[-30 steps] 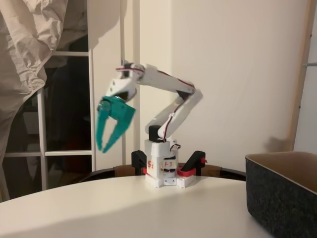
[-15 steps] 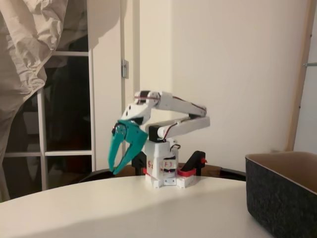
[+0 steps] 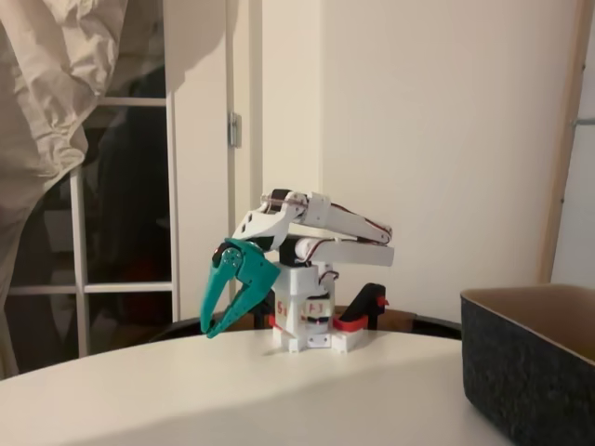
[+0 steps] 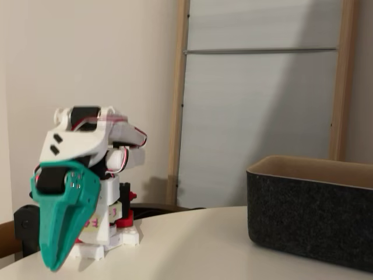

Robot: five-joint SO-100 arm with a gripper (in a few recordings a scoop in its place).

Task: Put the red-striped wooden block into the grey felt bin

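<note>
The scene holds one white arm (image 3: 316, 223) with one teal gripper (image 3: 218, 327), one grey felt bin (image 3: 535, 358), one round white table (image 3: 232, 390), and two red-and-black clamps (image 3: 363, 311) at the arm's base.

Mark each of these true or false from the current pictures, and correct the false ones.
1. The arm is folded low over its base. True: the teal gripper points down toward the table.
2. The gripper holds a wooden block. False: nothing shows between its fingers.
3. The gripper hangs over the grey felt bin. False: in a fixed view it is left of the base, and the bin stands at the right edge.
4. The bin has a dark outside and a tan inner face. True.
5. The robot's base is clamped at the table's edge with red-and-black clamps. True.
</note>
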